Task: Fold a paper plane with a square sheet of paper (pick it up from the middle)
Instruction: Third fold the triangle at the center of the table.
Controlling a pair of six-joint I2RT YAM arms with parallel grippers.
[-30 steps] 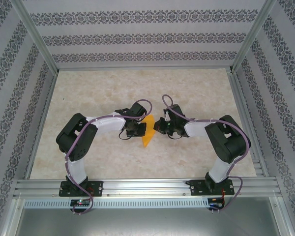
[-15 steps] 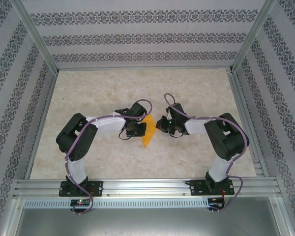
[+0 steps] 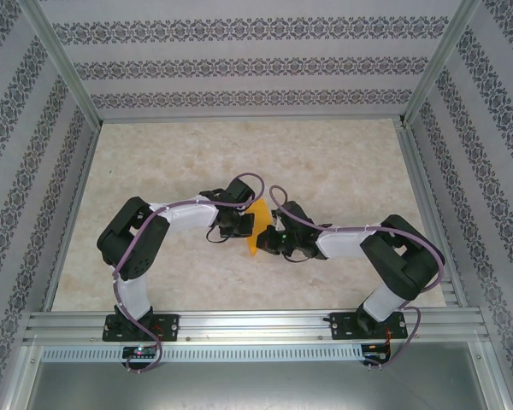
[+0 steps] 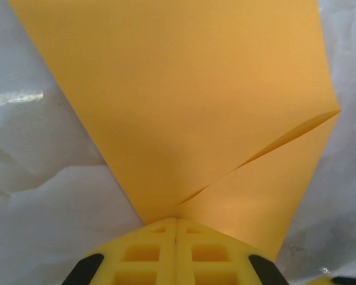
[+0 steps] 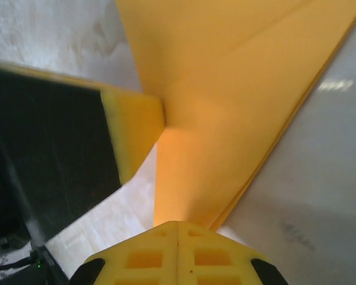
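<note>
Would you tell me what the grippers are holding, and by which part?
Only the left gripper pinches the folded orange paper, on the side edge facing it; the right gripper is shut and empty near the paper's narrow near end.

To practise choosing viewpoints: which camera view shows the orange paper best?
Left wrist: the paper spreads wide and close, with a folded flap's edge plain to see. Right wrist also shows the paper close up, but a yellow finger covers part of it. Top external shows just a small orange sliver.
</note>
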